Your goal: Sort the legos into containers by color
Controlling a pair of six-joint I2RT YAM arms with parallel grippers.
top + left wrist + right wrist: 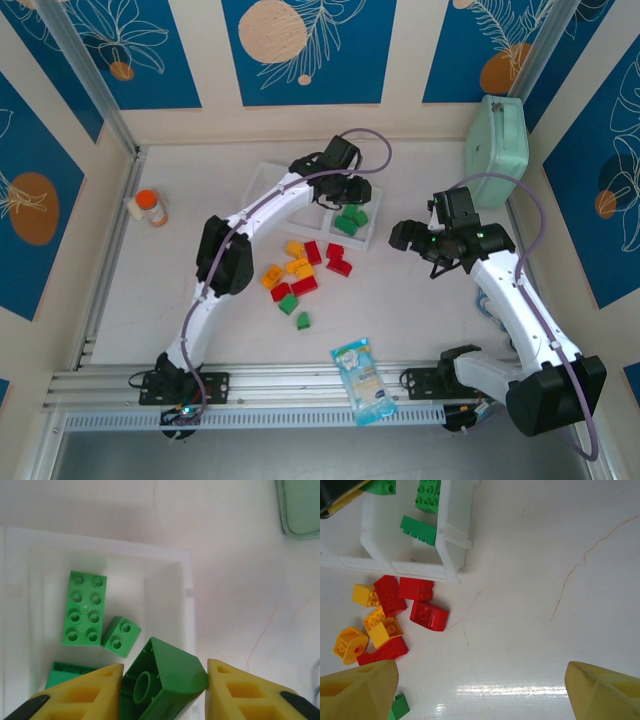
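Observation:
The white three-compartment tray (268, 180) lies at the table's middle back. My left gripper (352, 190) (165, 666) hangs over its right compartment (170, 595), shut on a dark green sloped lego (172, 677). Below it lie green legos: a long one (84, 609), a small one (121, 636) and a third (65, 671). Loose red (338, 260), yellow-orange (297, 258) and green legos (289, 303) are scattered in front of the tray. My right gripper (410, 238) (482, 690) hovers open over bare table, right of a red sloped lego (429, 616).
An orange-capped bottle (150, 207) stands at the left. A mint-green case (502, 140) (300, 505) leans at the back right. A blue-and-white snack packet (364, 380) lies at the near edge. The tray's corner (451, 555) is up-left of the right gripper.

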